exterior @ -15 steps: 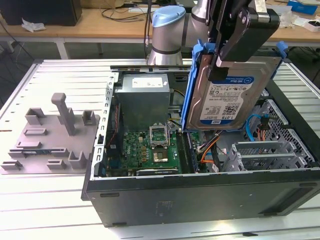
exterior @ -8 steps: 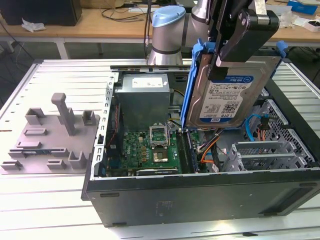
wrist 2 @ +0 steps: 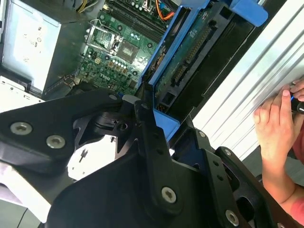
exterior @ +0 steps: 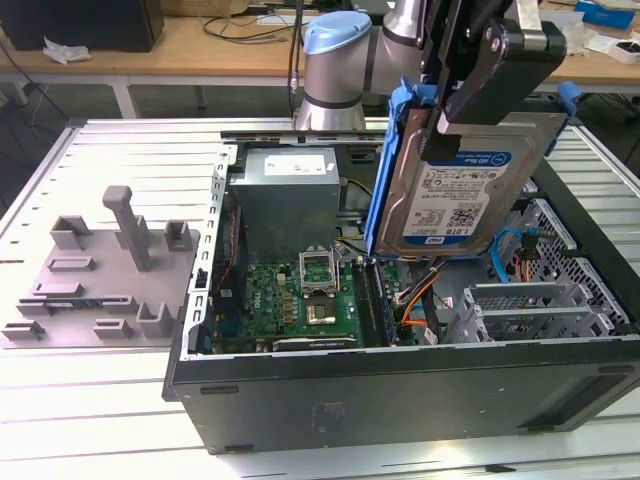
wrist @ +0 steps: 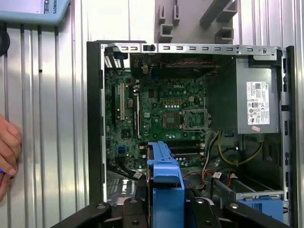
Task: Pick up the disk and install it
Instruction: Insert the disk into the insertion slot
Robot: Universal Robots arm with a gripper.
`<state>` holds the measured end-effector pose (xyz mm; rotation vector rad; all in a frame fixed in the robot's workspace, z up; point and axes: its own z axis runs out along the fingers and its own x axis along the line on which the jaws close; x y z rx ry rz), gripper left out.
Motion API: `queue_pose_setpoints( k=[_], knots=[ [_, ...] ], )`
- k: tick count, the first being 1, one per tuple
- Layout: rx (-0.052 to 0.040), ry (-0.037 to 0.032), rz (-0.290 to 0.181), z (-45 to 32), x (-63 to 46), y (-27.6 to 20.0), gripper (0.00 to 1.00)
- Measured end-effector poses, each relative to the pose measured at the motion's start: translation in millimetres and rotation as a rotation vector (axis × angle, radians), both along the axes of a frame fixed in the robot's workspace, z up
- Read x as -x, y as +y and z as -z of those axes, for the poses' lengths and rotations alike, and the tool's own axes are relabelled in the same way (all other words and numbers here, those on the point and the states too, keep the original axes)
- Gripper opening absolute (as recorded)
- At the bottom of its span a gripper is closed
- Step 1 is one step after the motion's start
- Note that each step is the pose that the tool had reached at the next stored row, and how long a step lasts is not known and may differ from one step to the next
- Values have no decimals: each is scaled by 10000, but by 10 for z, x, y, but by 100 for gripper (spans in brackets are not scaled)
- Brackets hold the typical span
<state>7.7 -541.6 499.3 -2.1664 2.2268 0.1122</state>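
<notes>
Over open case (exterior: 400,400), jaws grip disk (exterior: 470,195) nearly upright.

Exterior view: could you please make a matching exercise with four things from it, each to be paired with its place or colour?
Things:
1. disk
2. power supply
3. motherboard
4. grey moulded tray

Descriptions:
A. green, lying flat inside the open computer case
B. on the table, at the exterior view's left of the case
C. clamped in the gripper, above the case
D. grey box inside the case, beside the green board

Pairs: 1-C, 2-D, 3-A, 4-B.
</notes>
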Motion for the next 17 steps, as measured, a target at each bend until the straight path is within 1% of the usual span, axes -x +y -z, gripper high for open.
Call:
queue_pose_setpoints(
  k=[6, 10, 14, 17],
  knots=[
    [-1, 0, -1, 0, -94, -11, 37],
    [0, 0, 0, 0, -215, -28, 37],
    [-1, 0, -1, 0, -298, -41, 37],
    [0, 0, 0, 0, -411, -60, 37]
  ],
)
